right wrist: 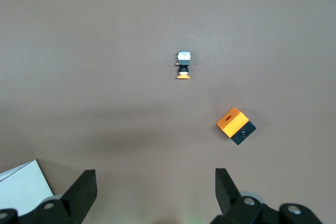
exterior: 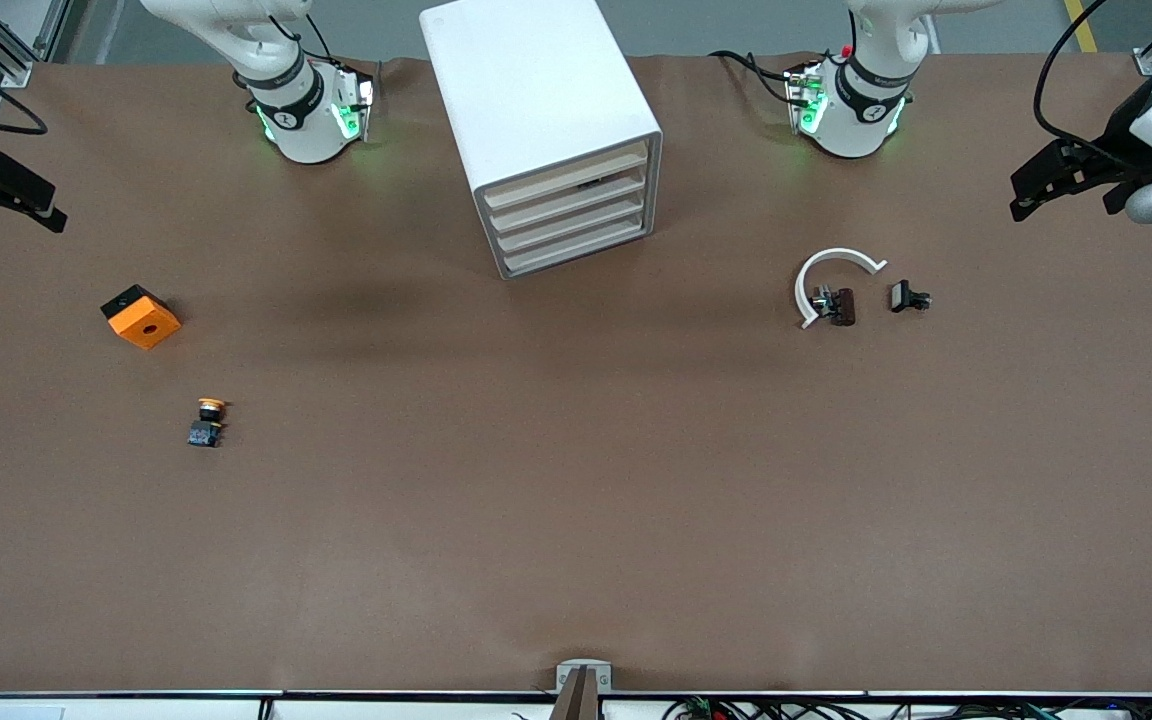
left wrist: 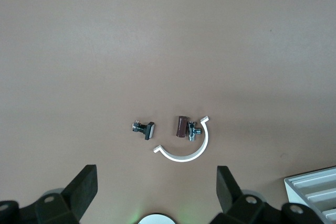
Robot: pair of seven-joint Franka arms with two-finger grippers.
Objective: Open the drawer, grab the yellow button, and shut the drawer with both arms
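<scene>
The white cabinet point(exterior: 536, 110) stands between the two arm bases. Its uppermost drawer point(exterior: 566, 172) sits in line with the three below it. The button point(exterior: 208, 421), orange cap on a black body, lies on the brown table toward the right arm's end; the right wrist view shows the button point(right wrist: 183, 65) too. My right gripper point(exterior: 41, 205) hangs open over that end's edge, and the right gripper point(right wrist: 156, 190) holds nothing. My left gripper point(exterior: 1036, 195) hangs open over the table's left-arm end; the left gripper point(left wrist: 156, 187) is empty as well.
An orange square block point(exterior: 141, 316) with a hole lies farther from the front camera than the button. Toward the left arm's end lie a white C-shaped ring point(exterior: 833, 272), a brown piece point(exterior: 842, 306) and a small black clip point(exterior: 906, 297).
</scene>
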